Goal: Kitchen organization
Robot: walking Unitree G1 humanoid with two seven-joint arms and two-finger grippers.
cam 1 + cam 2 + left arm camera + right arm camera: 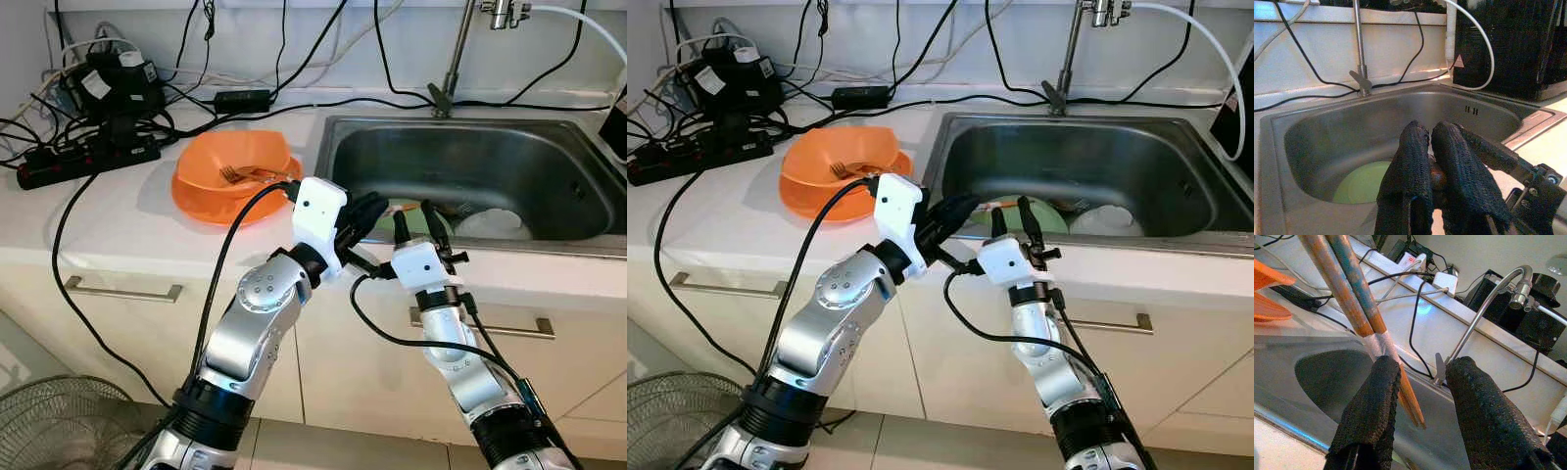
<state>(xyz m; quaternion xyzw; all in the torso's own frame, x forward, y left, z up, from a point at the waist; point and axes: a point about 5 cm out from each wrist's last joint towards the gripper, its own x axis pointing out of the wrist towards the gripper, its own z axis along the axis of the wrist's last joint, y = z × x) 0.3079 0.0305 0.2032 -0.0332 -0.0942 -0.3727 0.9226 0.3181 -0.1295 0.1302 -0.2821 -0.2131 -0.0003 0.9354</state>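
Right wrist view: right gripper fingers stand apart, a pair of chopsticks resting against one finger above the sink. Left gripper fingers are pressed together at the sink's front rim. An orange bowl holding a fork sits on the bench.

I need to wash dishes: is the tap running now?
Off: the faucet shows no stream, and no water falls into the sink.

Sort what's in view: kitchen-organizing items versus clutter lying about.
Job: chopsticks, orange bowl with fork, green plate, white dish, sink.
Lying about: power strip, cables, fan.
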